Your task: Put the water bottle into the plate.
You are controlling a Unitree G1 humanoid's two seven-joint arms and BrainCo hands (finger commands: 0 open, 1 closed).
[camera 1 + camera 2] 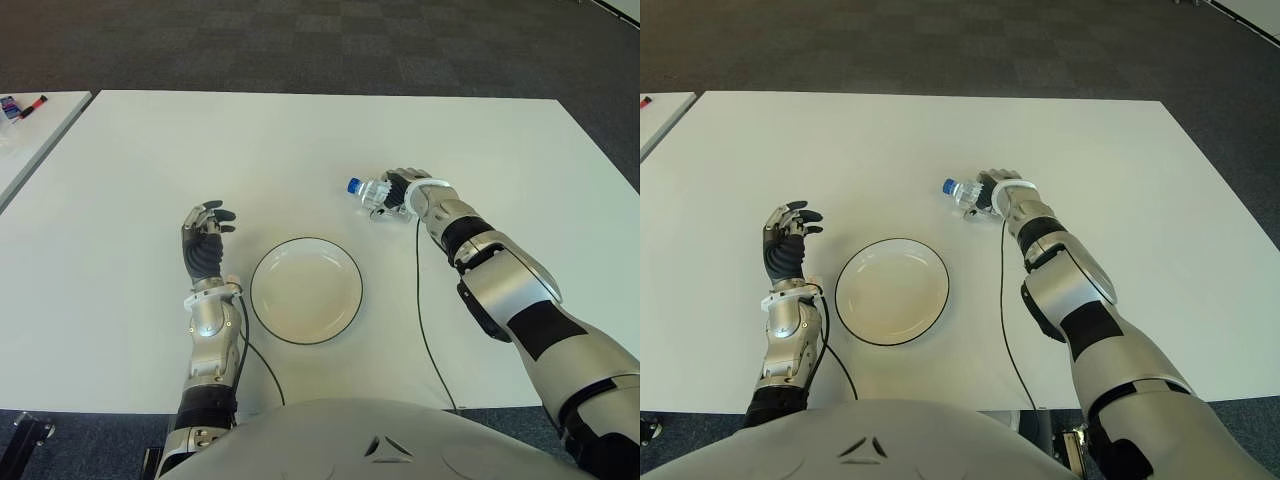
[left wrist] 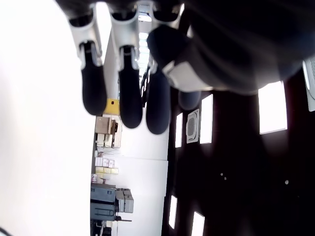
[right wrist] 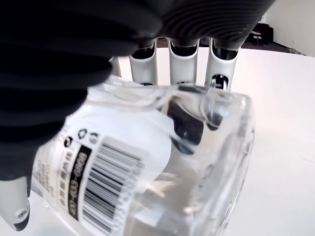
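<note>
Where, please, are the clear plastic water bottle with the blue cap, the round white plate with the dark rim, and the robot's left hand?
Clear plastic water bottle (image 1: 372, 193): left eye view, on its body.
Round white plate (image 1: 306, 290): left eye view, bare centre.
Left hand (image 1: 204, 240): left eye view, on the palm.

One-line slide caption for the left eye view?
Right hand grips the water bottle lying on the table beyond the empty plate; left hand open beside the plate.
</note>
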